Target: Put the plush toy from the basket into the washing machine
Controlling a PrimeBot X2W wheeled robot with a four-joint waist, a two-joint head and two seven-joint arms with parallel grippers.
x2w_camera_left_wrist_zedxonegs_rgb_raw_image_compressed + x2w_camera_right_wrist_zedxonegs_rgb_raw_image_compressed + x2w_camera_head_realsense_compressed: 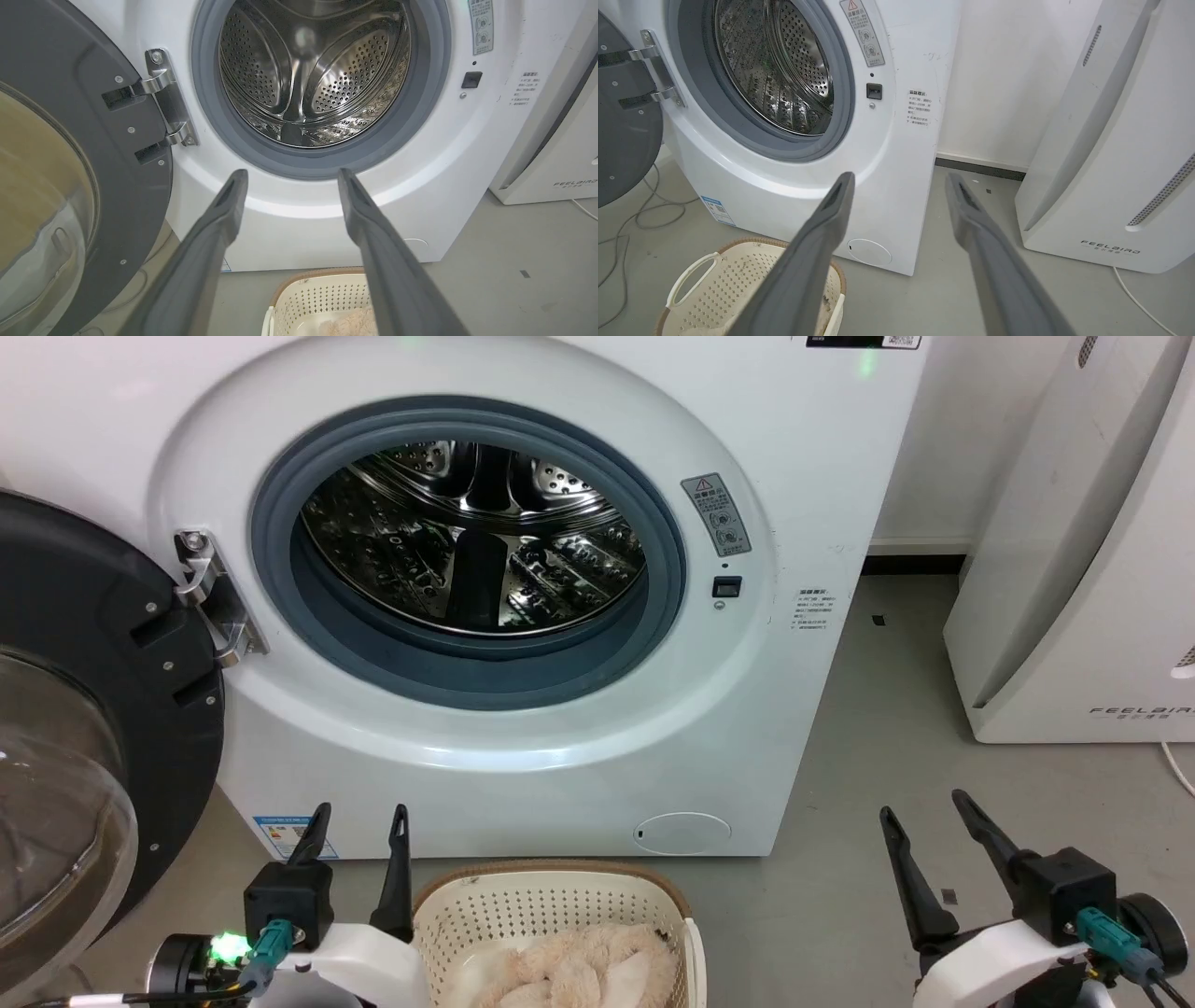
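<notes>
- Laundry corner, doorway ready: my left tool [362, 812] hangs with its fingers spread and nothing between them, near the left side of the basket [523, 907].
- My right tool [922, 805] is likewise spread and bare, well apart to the right, over the grey floor [887, 709].
- The toy [579, 971] lies in the basket, which sits on the floor just in front of the washer [822, 476], below the opening. I see only a patch of cream fur at the bottom edge of the head view.
- The door [93, 616] stands swung wide to the left, and the steel drum [476, 532] shows through the grey ring.
- My read on handling: the toy looks soft, light and floppy, and its shaggy fur should give the fingers purchase. Loose limbs may dangle and catch on the basket rim or the ring.
- I would pinch the thick middle of the body rather than a limb. From here I cannot tell which end is the head.
- By my judgement nothing is picked up yet.
</notes>
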